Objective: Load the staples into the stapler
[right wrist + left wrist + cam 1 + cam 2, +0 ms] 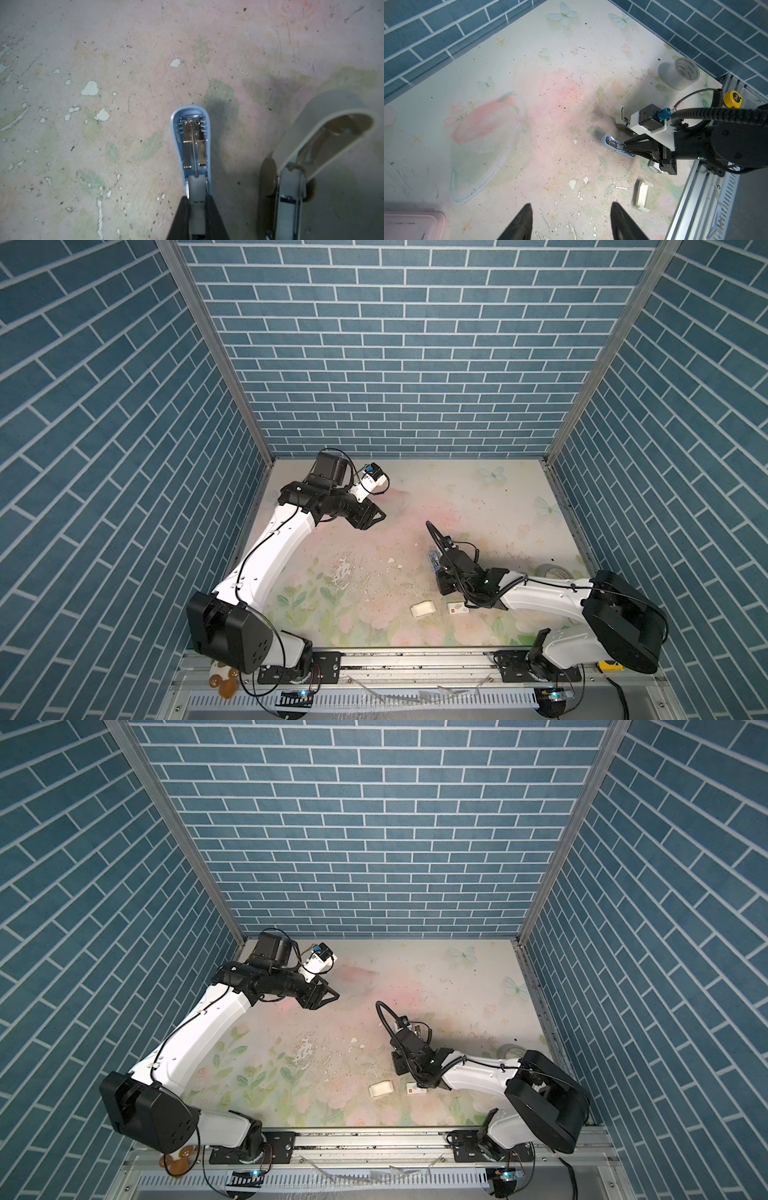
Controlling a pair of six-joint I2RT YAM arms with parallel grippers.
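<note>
A blue stapler (191, 110) lies opened flat on the table, its spring and metal plate facing up; it also shows in a top view (433, 561) and in the left wrist view (609, 141). My right gripper (196, 198) is shut on a pale grey strip, the staples (196, 209), lying in line with the stapler's magazine channel. My left gripper (571, 204) hangs open and empty above the back part of the table, just left of the middle. The white card tray (423, 608) and the red-marked sleeve (457, 608) lie near the front edge.
A second, beige stapler (324, 116) stands open right beside the blue one. A tape roll (679, 72) sits by the right wall and a yellow tape measure (733, 99) on the rail. A clear plastic lid (488, 145) and a pink tray corner (413, 224) lie at the left.
</note>
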